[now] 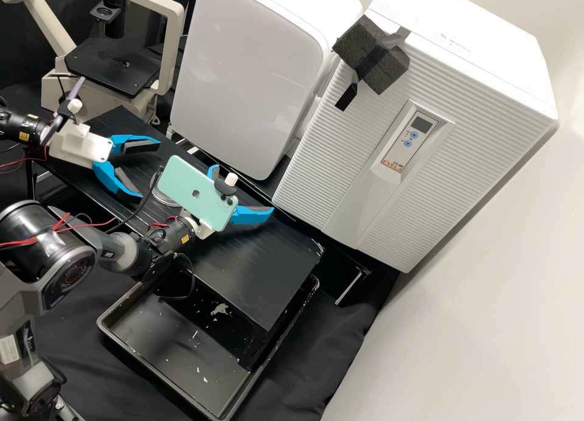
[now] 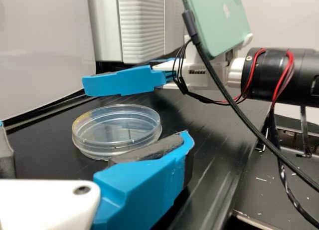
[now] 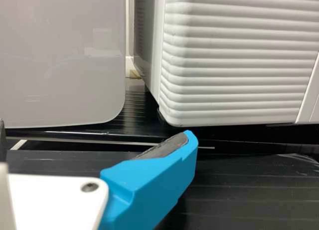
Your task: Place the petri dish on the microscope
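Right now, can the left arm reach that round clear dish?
Probably yes. The left gripper is open and faces the petri dish, and nothing seems to stand between them. The right gripper is close beyond it, so they might bump.

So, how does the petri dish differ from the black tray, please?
The petri dish is round and clear, while the tray is rectangular and black. The dish is much smaller than the tray. The dish rests on the raised black board; the tray lies lower, partly beneath that board. Both are shallow, with a raised wall.
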Robot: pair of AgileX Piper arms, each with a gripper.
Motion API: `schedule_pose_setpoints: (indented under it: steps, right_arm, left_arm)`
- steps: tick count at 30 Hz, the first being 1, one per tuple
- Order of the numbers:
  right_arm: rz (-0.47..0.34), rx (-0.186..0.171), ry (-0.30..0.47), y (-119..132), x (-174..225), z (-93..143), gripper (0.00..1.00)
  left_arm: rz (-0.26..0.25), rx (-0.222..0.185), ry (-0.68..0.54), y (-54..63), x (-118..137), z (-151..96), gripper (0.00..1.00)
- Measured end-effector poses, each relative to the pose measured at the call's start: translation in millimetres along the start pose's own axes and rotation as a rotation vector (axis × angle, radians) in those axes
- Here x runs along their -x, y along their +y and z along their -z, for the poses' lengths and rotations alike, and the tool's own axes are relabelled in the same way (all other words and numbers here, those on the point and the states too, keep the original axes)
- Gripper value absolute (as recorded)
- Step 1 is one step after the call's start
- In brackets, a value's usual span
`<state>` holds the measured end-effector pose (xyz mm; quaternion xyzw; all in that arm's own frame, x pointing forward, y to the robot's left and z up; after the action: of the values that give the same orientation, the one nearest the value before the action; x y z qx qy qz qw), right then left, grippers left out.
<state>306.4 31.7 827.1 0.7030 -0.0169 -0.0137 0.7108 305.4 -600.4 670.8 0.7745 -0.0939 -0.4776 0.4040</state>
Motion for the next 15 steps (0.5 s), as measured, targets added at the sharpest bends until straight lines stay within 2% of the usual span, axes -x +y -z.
schedule_pose_setpoints:
  steps: [5, 9, 15]
  right_arm:
    - [0.0, 0.0, 0.0, 0.0, 0.0, 0.0, 1.0]
    - [0.0, 0.0, 0.0, 0.0, 0.0, 0.0, 1.0]
    - [0.0, 0.0, 0.0, 0.0, 0.0, 0.0, 1.0]
  left_arm:
    - [0.016, 0.007, 0.004, 3.7, -10.2, -2.9, 1.0]
    - [0.015, -0.004, -0.016, 7.2, -20.6, -9.8, 1.0]
    - [0.049, -0.016, -0.028, 2.4, -35.2, -16.9, 1.0]
